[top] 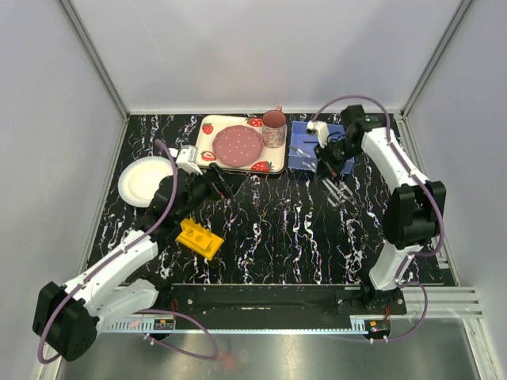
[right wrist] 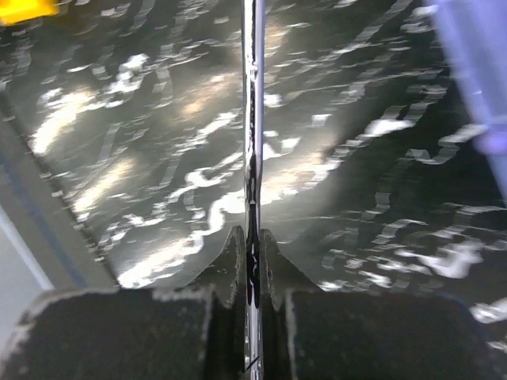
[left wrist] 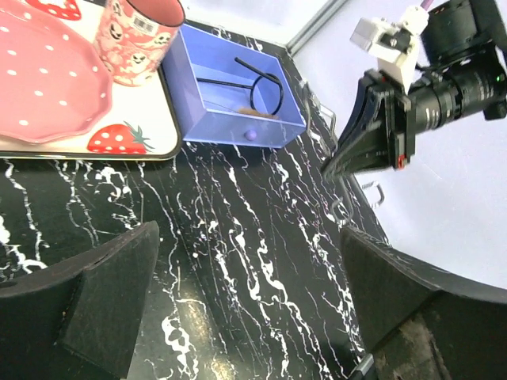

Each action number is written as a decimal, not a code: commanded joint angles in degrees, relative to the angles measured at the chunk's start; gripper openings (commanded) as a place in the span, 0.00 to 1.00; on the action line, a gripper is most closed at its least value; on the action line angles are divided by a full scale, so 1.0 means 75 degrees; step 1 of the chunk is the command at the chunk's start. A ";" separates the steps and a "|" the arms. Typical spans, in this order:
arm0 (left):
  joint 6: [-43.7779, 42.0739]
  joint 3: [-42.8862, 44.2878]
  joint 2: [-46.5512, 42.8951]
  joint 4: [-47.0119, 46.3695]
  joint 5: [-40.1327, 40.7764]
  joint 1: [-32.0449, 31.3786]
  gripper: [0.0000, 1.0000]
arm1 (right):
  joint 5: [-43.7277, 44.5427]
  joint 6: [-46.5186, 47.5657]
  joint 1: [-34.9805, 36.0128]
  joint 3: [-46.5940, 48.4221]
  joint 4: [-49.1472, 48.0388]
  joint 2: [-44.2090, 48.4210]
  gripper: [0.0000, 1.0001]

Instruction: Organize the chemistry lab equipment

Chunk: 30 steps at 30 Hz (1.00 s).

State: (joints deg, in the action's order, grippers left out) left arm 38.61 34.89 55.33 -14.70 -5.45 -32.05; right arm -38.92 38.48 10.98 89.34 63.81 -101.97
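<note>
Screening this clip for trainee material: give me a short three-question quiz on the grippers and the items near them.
1. True or false: the left gripper is open and empty.
2. The right gripper is shut on: A) rack, B) tongs, C) cup?
3. What colour is the box beside the tray?
Key: 1 true; 2 B; 3 blue.
</note>
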 commanded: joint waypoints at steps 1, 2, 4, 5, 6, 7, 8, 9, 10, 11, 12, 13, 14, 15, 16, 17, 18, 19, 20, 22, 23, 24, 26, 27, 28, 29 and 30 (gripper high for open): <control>-0.0437 0.0258 -0.0637 0.0822 0.0200 0.0219 0.99 | 0.1961 0.0588 -0.0304 0.1641 0.0105 -0.0722 0.00; -0.0437 0.0246 -0.0744 0.0881 0.0165 0.0254 0.99 | 0.2245 0.0739 -0.0339 0.1913 0.0105 -0.1060 0.00; -0.0449 0.0187 -0.1036 0.1080 0.0095 0.0278 0.99 | 0.2969 0.0904 -0.0339 0.2684 0.0082 -0.1402 0.00; -0.0437 0.0152 -0.1119 0.1139 0.0059 0.0278 0.99 | 0.3160 0.1055 -0.0328 0.2945 0.0058 -0.1728 0.00; -0.0449 0.0071 -0.1201 0.1209 0.0024 0.0289 0.99 | 0.3498 0.1127 -0.0339 0.3435 0.0047 -0.1882 0.00; -0.0426 0.0024 -0.1283 0.1256 -0.0022 0.0278 0.99 | 0.3629 0.1197 -0.0328 0.3672 0.0035 -0.2046 0.01; -0.0414 -0.0023 -0.1435 0.1292 -0.0058 0.0278 0.99 | 0.3758 0.1360 -0.0328 0.3906 0.0046 -0.2373 0.01; -0.0402 -0.0117 -0.1517 0.1373 -0.0093 0.0289 0.99 | 0.4003 0.1443 -0.0328 0.4349 0.0058 -0.2539 0.01; -0.0379 -0.0175 -0.1588 0.1409 -0.0151 0.0278 0.99 | 0.4110 0.1513 -0.0316 0.4586 0.0081 -0.2703 0.01; -0.0367 -0.0211 -0.1716 0.1444 -0.0175 0.0289 0.99 | 0.4204 0.1642 -0.0316 0.4808 0.0163 -0.3029 0.01; -0.0367 -0.0269 -0.1775 0.1572 -0.0187 0.0289 0.99 | 0.4297 0.1701 -0.0328 0.5251 0.0222 -0.3195 0.01; -0.0367 -0.0281 -0.1822 0.1631 -0.0222 0.0289 0.99 | 0.4310 0.1759 -0.0316 0.5476 0.0292 -0.3336 0.01; -0.0367 -0.0293 -0.1869 0.1678 -0.0222 0.0289 0.99 | 0.4298 0.1853 -0.0316 0.5676 0.0432 -0.3604 0.01; -0.0367 -0.0316 -0.1974 0.1760 -0.0234 0.0289 0.99 | 0.4298 0.1900 -0.0304 0.5979 0.0480 -0.3711 0.01; -0.0378 -0.0328 -0.2021 0.1795 -0.0222 0.0289 0.99 | 0.4310 0.1947 -0.0293 0.6098 0.0515 -0.3805 0.01; -0.0390 -0.0328 -0.2068 0.1842 -0.0222 0.0289 0.99 | 0.4345 0.2075 -0.0269 0.6169 0.0504 -0.3933 0.01; -0.0402 -0.0340 -0.2115 0.1935 -0.0199 0.0289 0.99 | 0.4357 0.2158 -0.0246 0.6251 0.0492 -0.3981 0.01; -0.0402 -0.0352 -0.2139 0.1936 -0.0187 0.0289 0.99 | 0.4345 0.2217 -0.0234 0.6264 0.0457 -0.4005 0.01; -0.0402 -0.0352 -0.2174 0.1936 -0.0175 0.0289 0.99 | 0.4322 0.2345 -0.0199 0.6264 0.0410 -0.4028 0.01; -0.0379 -0.0375 -0.2221 0.1937 -0.0199 0.0289 0.99 | 0.4368 0.2474 -0.0175 0.6252 0.0236 -0.4087 0.01; -0.0367 -0.0387 -0.2221 0.1936 -0.0210 0.0289 0.99 | 0.4403 0.2475 -0.0164 0.6275 0.0141 -0.4099 0.01; -0.0355 -0.0399 -0.2233 0.1948 -0.0222 0.0289 0.99 | 0.4531 0.2440 -0.0164 0.6403 0.0036 -0.4157 0.01; -0.0343 -0.0410 -0.2245 0.2099 -0.0234 0.0289 0.99 | 0.4638 0.2242 -0.0175 0.6684 -0.0117 -0.4367 0.01; -0.0343 -0.0410 -0.2245 0.2112 -0.0234 0.0289 0.99 | 0.4592 0.2136 -0.0164 0.7057 -0.0106 -0.4461 0.02; -0.0343 -0.0410 -0.2245 0.2135 -0.0245 0.0289 0.99 | 0.4545 0.2019 -0.0164 0.7223 -0.0071 -0.4636 0.03; -0.0332 -0.0410 -0.2268 0.2136 -0.0257 0.0289 0.99 | 0.4486 0.1797 -0.0164 0.7364 -0.0059 -0.4707 0.04; -0.0355 -0.0410 -0.2268 0.2170 -0.0234 0.0289 0.99 | 0.4381 0.1679 -0.0164 0.7563 -0.0071 -0.4778 0.05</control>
State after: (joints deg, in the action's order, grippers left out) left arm 36.45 32.23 39.33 1.74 -6.04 -30.20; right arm -6.07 54.08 9.37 139.41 65.43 -136.42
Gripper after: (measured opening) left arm 0.984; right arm 0.038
